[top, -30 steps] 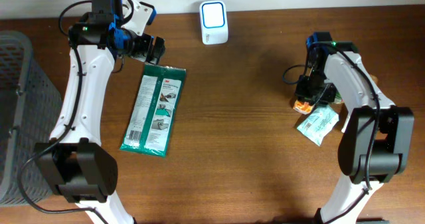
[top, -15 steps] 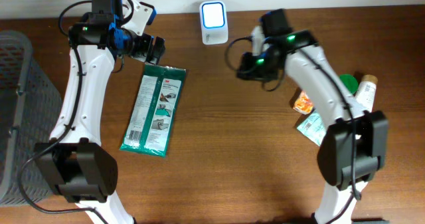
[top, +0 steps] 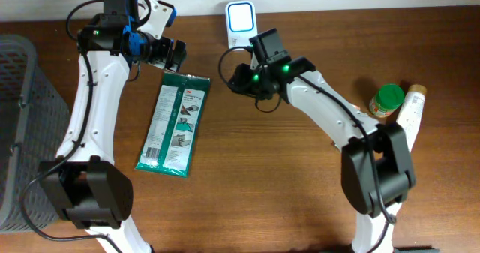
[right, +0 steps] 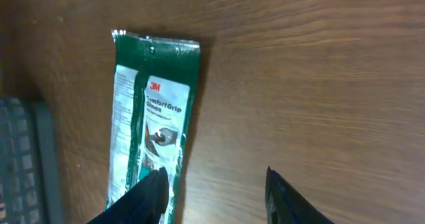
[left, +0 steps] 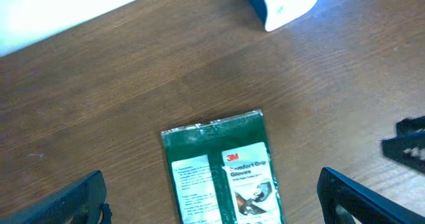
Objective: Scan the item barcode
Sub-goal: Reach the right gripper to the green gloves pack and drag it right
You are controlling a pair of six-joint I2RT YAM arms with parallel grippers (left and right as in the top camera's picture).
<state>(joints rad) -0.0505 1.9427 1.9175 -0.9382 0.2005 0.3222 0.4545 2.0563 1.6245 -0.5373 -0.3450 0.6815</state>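
"Where's the item?"

"The 3M Comfort Grip Gloves packet [top: 174,125] lies flat and label up on the wooden table [top: 300,197], close to the left arm. Nothing touches it. Its small print is too blurred to read."

"And the claws?"

"The left gripper [top: 177,55] hovers just beyond the packet's top end, its fingers [left: 83,201] spread wide with nothing between them. Its own camera cuts both off at the bottom corners. The right gripper [right: 216,184] hangs a little to the right of that same end, jaws apart and empty, with only the tips in its camera's view. From overhead it's a dark lump and I can't make out the jaws."

"The scanner?"

"The barcode scanner [top: 241,16] stands at the table's far edge, face lit, just behind the right wrist. The left camera catches only a corner of it."

"Anything else?"

"A grey mesh basket [top: 19,95] on the left, cut off by the frame. On the right are a green-lidded jar [top: 388,99] and a white bottle [top: 411,106], too close together to tell whether they touch. The bottle's lower end disappears behind the right arm."
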